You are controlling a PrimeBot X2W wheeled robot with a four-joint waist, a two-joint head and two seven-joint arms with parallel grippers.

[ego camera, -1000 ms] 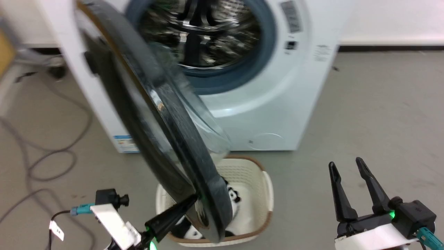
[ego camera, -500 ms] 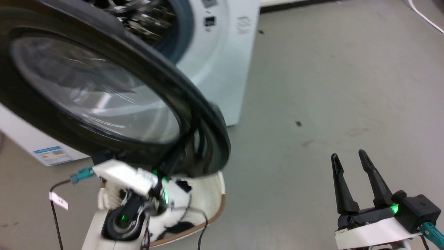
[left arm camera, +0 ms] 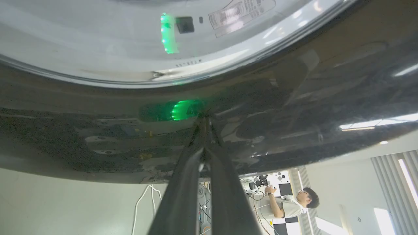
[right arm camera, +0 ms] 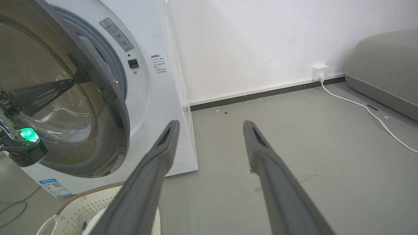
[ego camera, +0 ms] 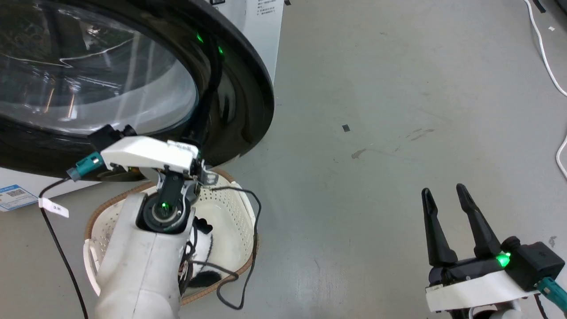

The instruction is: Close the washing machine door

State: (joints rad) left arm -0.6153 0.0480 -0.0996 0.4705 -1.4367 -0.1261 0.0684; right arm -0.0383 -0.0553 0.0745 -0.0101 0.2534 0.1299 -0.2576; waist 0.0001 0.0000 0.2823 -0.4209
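The washing machine door (ego camera: 248,88), a glossy black rim around a bulging glass window (ego camera: 88,75), stands close to the front of the white washing machine (right arm camera: 153,107). A narrow gap with grey gasket (right arm camera: 112,70) shows between them. My left gripper (left arm camera: 204,122) is shut, and its joined tips press against the door's outer black rim (left arm camera: 294,107). The right wrist view has that gripper (right arm camera: 72,79) touching the door face. My right gripper (ego camera: 443,190) hangs open over bare floor at the lower right, well away from the machine, holding nothing.
A cream perforated basket (ego camera: 241,208) with a black-and-white toy (ego camera: 203,230) sits on the floor under the door, beneath my left forearm. A white cable (ego camera: 545,57) runs along the floor at the far right to a wall socket (right arm camera: 320,71). A person (left arm camera: 290,205) stands beyond the door.
The door has swung from wide open and edge-on to nearly against the machine, with my left gripper following on its rim. The head camera turned right. My right gripper moved a little way and slightly down.
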